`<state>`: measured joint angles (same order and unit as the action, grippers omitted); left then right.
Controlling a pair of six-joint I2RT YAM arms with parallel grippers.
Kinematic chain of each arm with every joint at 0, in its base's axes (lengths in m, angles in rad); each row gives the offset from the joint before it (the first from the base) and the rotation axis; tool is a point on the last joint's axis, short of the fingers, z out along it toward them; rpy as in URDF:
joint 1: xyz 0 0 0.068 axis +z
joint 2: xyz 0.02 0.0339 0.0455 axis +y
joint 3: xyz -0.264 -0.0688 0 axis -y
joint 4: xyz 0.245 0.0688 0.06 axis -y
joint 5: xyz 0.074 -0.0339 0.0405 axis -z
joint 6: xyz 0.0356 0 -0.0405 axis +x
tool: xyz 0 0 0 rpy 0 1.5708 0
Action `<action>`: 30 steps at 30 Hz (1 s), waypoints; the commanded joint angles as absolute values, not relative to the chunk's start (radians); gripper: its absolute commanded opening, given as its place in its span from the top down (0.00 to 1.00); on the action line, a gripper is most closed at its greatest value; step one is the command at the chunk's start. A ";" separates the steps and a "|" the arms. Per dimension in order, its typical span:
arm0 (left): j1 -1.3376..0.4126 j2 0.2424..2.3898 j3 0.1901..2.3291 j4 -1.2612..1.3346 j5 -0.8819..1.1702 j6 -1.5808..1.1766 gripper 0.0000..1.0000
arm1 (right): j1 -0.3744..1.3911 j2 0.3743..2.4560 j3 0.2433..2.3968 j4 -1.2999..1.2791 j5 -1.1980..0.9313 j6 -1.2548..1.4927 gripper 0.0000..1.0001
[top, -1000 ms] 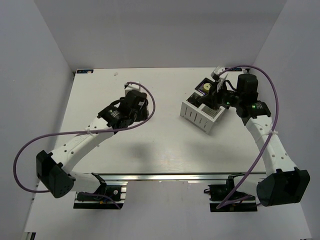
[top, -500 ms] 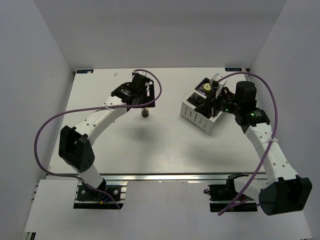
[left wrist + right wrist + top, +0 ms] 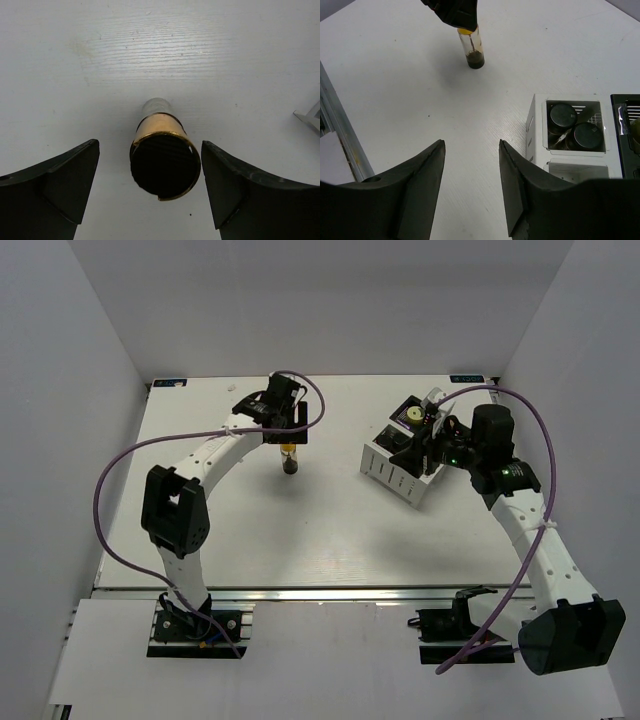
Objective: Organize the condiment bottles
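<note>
A slim clear condiment bottle with a yellow cap stands on the white table, left of the rack. My left gripper hangs over it, open. Its fingers flank the cap with a gap on each side and do not touch it. The right wrist view shows the same bottle with its top under the left gripper. My right gripper is open and empty over bare table beside the rack; from above, this gripper sits at the rack's top. Two dark-capped bottles share one rack compartment.
The white slatted rack stands at the table's right back, its wall close to my right fingers. A black box sits against its far side. Grey walls enclose the table on three sides.
The left arm swung out toward the table's back middle and its jaws opened; the slim bottle now stands free beneath them. The right gripper also opened beside the rack.
</note>
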<state>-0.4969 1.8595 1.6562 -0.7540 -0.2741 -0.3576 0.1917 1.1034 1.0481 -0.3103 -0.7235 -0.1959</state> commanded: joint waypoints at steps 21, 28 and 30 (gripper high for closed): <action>-0.500 1.799 1.631 -0.641 -0.180 -0.314 0.78 | 0.195 1.078 1.025 -0.304 -0.683 -0.228 0.47; -0.609 1.684 1.703 -0.698 -0.149 -0.314 1.00 | 0.187 1.068 1.074 -0.325 -0.595 -0.213 0.61; -0.646 1.660 1.746 -0.725 -0.155 -0.322 1.00 | 0.170 1.069 1.095 -0.325 -0.568 -0.196 0.87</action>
